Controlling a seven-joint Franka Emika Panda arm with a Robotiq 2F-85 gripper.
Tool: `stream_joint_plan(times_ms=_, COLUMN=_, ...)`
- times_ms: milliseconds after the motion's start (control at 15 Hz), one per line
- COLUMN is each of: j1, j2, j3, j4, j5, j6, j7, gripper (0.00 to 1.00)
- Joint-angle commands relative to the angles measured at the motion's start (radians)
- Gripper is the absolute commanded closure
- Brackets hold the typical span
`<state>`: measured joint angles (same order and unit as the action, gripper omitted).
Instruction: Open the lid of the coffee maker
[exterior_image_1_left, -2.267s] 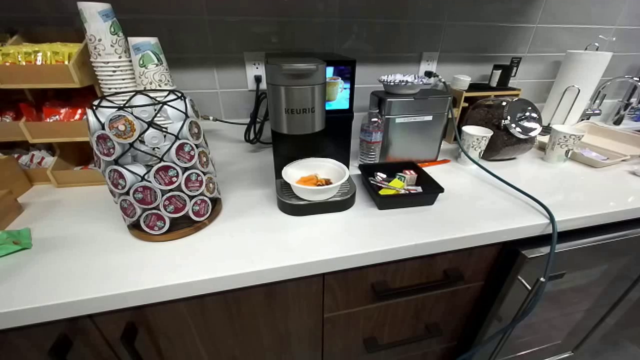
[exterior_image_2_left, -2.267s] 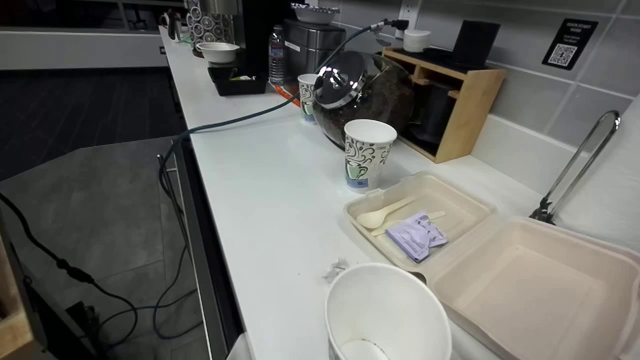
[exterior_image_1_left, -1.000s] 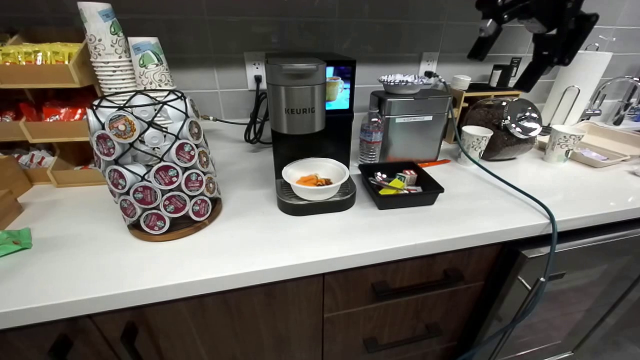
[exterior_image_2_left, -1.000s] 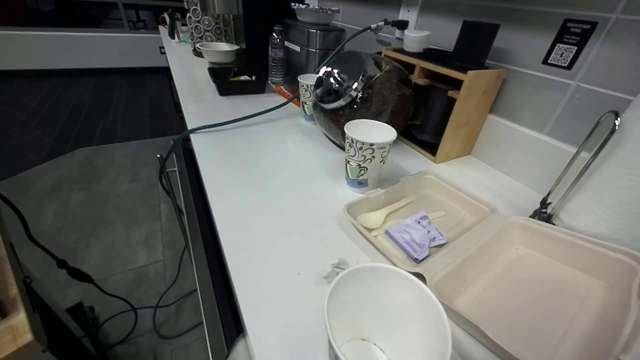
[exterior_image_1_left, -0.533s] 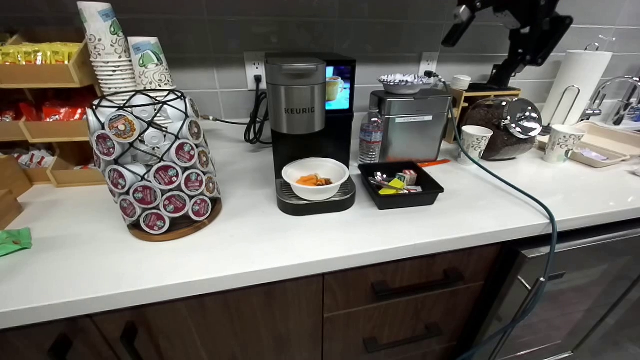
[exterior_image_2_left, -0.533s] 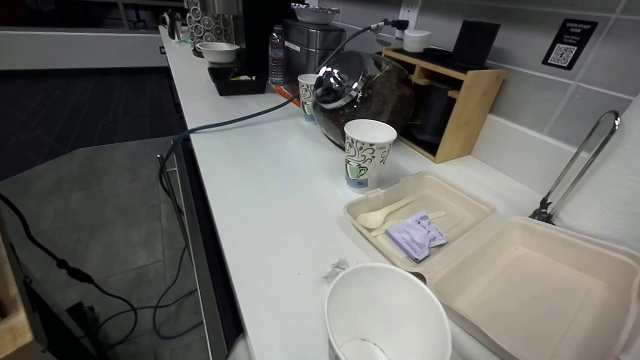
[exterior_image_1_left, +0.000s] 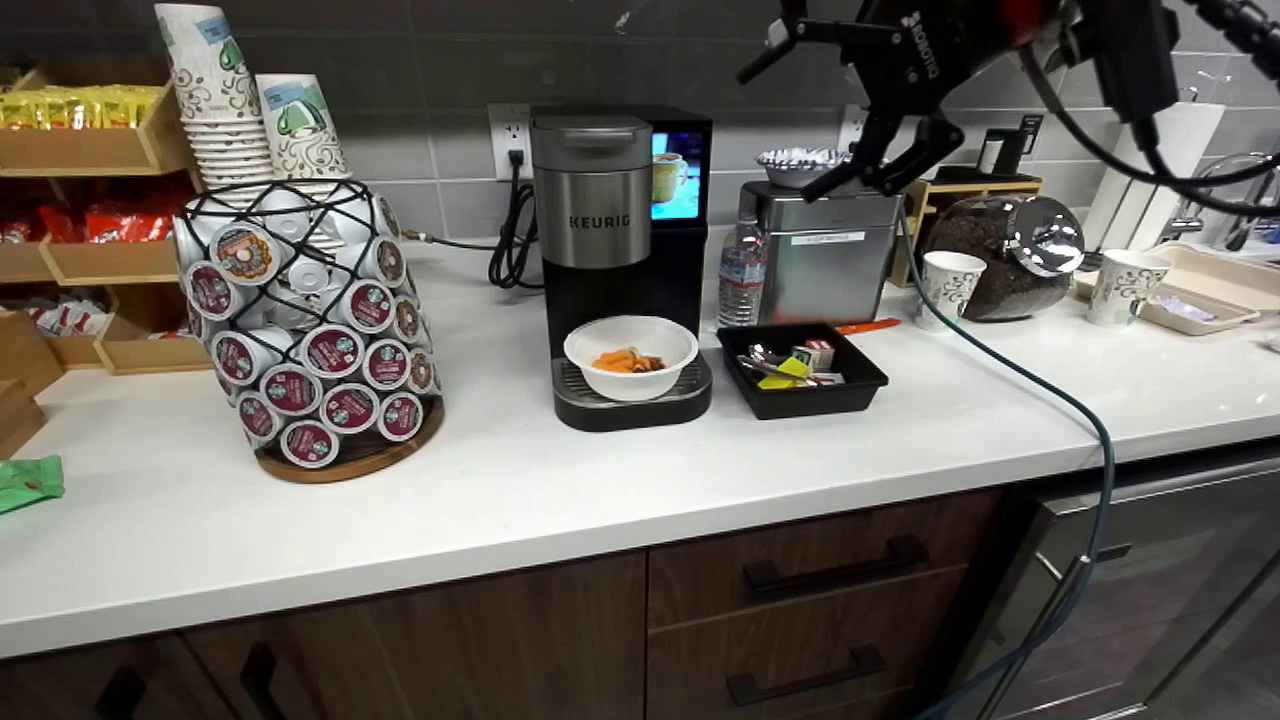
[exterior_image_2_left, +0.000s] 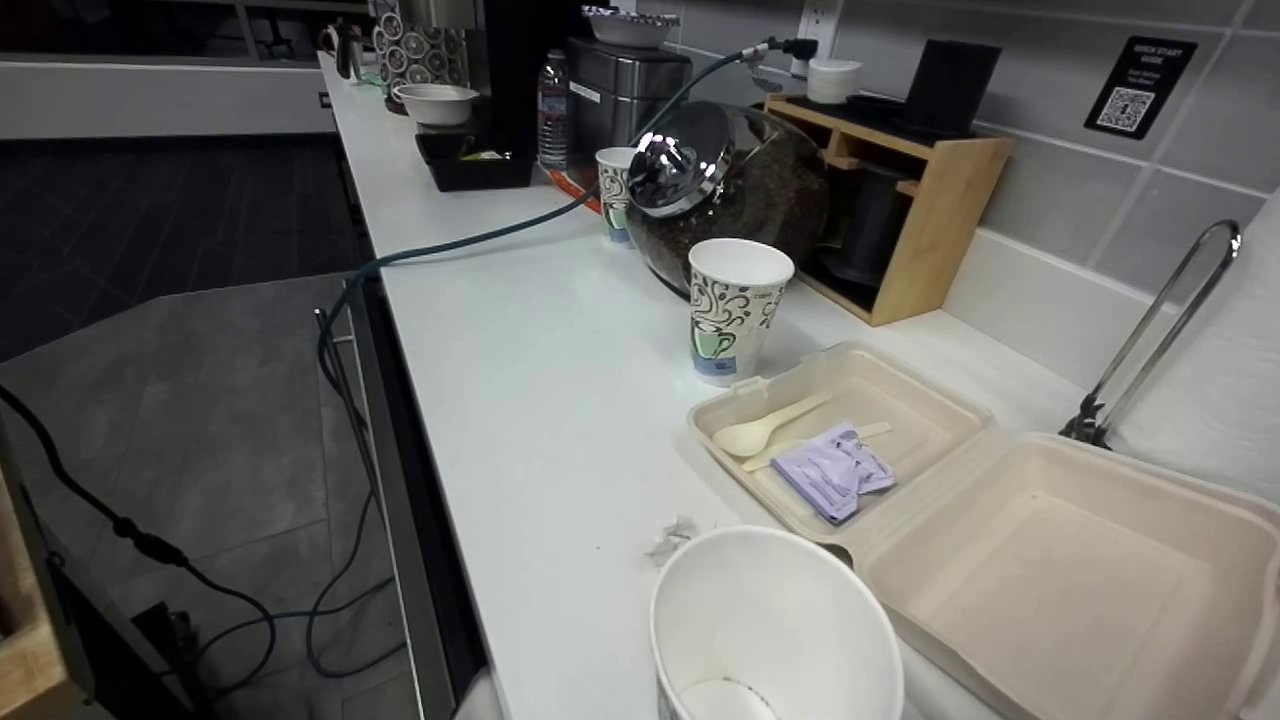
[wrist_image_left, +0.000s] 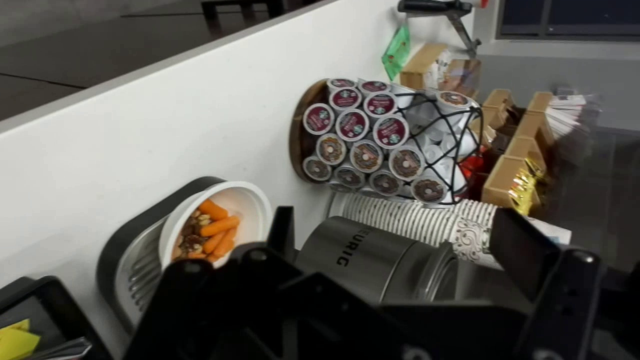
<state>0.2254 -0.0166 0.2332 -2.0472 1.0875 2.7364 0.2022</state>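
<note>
The coffee maker (exterior_image_1_left: 600, 225), black with a silver front and a lit side display, stands on the counter in an exterior view. Its grey-black lid (exterior_image_1_left: 592, 142) is closed on top. In an exterior view the coffee maker (exterior_image_2_left: 530, 75) is cut off by the upper edge, with its lid out of view. My gripper (exterior_image_1_left: 790, 125) is open and empty, to the right of the coffee maker at about lid height. In the wrist view the coffee maker (wrist_image_left: 360, 255) and its lid (wrist_image_left: 440, 275) show beyond and between the open fingers (wrist_image_left: 402, 242), which are apart from them.
A white bowl with carrots (exterior_image_1_left: 630, 385) sits on the drip tray. A pod basket (exterior_image_1_left: 320, 340) with cup stacks stands to the left. A silver machine (exterior_image_1_left: 835, 265), water bottle (exterior_image_1_left: 742, 275) and black tray (exterior_image_1_left: 810, 405) stand to the right. A cable (exterior_image_1_left: 1030, 375) crosses the counter.
My gripper has come into an exterior view from the top right and moved left toward the coffee maker, staying open. The lid and the objects on the counter have not moved.
</note>
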Motion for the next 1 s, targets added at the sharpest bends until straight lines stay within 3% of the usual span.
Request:
stream_joint_plan(times_ms=0, j1=0.033, j2=0.117, j3=0.033, j4=0.160, j5=0.276, j6=0.124, j7=-0.229, gripper=0.00)
stream_joint_plan(times_ms=133, j1=0.025, j2=0.180, j3=0.055, j4=0.268, j5=0.431, j6=0.159, j7=-0.389, gripper=0.00)
stream_joint_plan(times_ms=267, j1=0.015, j2=0.218, j3=0.055, j4=0.325, j5=0.573, j6=0.118, j7=-0.538, gripper=0.00)
stream_joint_plan(times_ms=333, j1=0.027, j2=0.152, j3=0.045, j4=0.245, j5=0.458, j6=0.128, j7=-0.413, gripper=0.00)
stream_joint_plan(times_ms=933, j1=0.018, j2=0.279, j3=0.043, j4=0.405, j5=0.650, j6=0.140, j7=-0.673, gripper=0.00)
